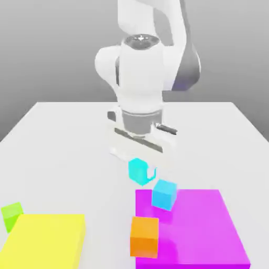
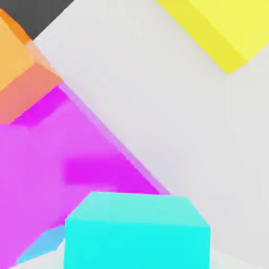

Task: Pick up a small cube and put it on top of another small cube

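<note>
Near the magenta slab [image 1: 197, 231], we held the turquoise cube [image 2: 136, 244] in our gripper's [image 1: 142, 167] closed jaws.

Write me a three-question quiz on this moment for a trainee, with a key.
1. Which cube does the gripper hold?
a) lime-green cube
b) turquoise cube
c) orange cube
2. True or false: the turquoise cube is already stacked on the sky-blue cube.
3. Fill in the colour: the large flat block at the exterior view's left is ____.
Key: 1 b; 2 false; 3 yellow
</note>
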You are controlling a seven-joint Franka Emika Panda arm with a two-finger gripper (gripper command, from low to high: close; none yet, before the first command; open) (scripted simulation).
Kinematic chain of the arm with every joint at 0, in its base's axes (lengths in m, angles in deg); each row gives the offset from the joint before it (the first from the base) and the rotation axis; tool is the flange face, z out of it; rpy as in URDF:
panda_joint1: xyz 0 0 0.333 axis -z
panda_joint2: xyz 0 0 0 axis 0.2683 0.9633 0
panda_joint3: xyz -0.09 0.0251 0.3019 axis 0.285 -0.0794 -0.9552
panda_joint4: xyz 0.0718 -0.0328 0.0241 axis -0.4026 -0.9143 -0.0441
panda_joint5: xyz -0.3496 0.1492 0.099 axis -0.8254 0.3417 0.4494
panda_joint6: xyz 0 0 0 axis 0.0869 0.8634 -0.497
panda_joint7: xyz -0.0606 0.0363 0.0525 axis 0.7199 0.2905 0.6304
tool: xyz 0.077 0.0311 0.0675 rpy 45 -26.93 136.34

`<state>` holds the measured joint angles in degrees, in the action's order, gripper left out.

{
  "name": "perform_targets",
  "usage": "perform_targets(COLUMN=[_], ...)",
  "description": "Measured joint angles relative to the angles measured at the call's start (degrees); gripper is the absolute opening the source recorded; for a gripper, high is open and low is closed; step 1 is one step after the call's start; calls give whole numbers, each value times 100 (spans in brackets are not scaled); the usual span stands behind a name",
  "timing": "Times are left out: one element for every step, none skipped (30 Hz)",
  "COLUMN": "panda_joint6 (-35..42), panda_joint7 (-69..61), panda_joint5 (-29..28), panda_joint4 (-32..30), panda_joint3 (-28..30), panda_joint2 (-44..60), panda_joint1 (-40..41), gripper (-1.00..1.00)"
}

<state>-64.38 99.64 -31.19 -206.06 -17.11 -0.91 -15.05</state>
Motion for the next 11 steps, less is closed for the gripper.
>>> perform_targets(panda_joint6=[179, 218, 118, -52, -254, -480, -712, -856, -856, -856, -856], panda_joint7=[-67, -102, -106, -95, -80, -58, -37, -25, -25, -25, -25], panda_joint5=[2, -8, -30, -59, -87, -116, -142, -157, -156, -156, -157], panda_joint4=[67, 97, 90, 64, 31, -8, -50, -75, -75, -75, -75], panda_joint3=[-69, -121, -159, -185, -213, -231, -246, -256, -256, -256, -256], panda_joint2=[-102, -105, -8, 140, 314, 500, 690, 809, 809, 809, 809], panda_joint1=[-105, -163, -179, -179, -167, -158, -152, -147, -147, -147, -147], gripper=[-100, -100, -100, -100, -100, -100, -100, 100, 100, 100, 100])
